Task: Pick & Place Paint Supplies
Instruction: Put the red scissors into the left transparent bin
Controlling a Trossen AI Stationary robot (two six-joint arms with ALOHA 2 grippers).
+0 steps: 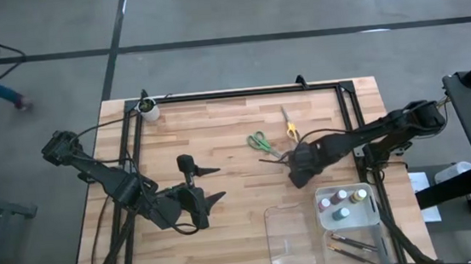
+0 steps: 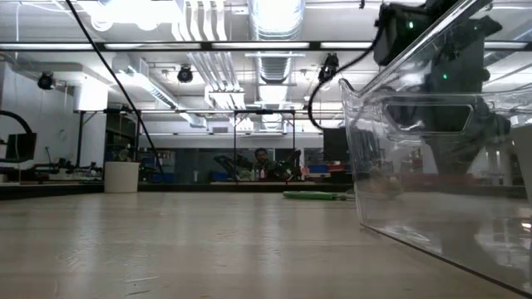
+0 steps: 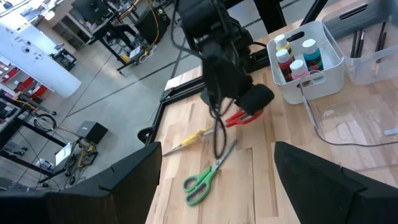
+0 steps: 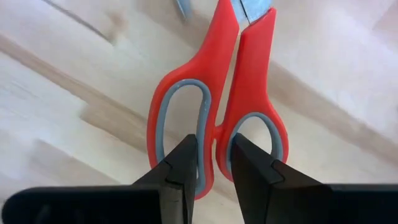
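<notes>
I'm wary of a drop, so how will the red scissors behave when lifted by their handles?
The right hand pinches the red scissors at the handles' meeting bars, so the blades will probably droop. Smooth plastic loops may slip. They look stiff and light, and, lying flat, unlikely to roll.

Three scissors — green [image 1: 258,141], yellow [image 1: 290,129], red [image 4: 214,99]; four paint bottles [image 3: 292,53]; two grippers.

My overhead camera looks straight down on the whole table [image 1: 220,150]. My low camera sits at tabletop height, facing the room, close behind the clear tray [image 2: 440,149]. The left wrist camera looks across at the red scissors [image 3: 242,118] from afar — the right wrist camera sees them close up. These 2 views share them.
</notes>
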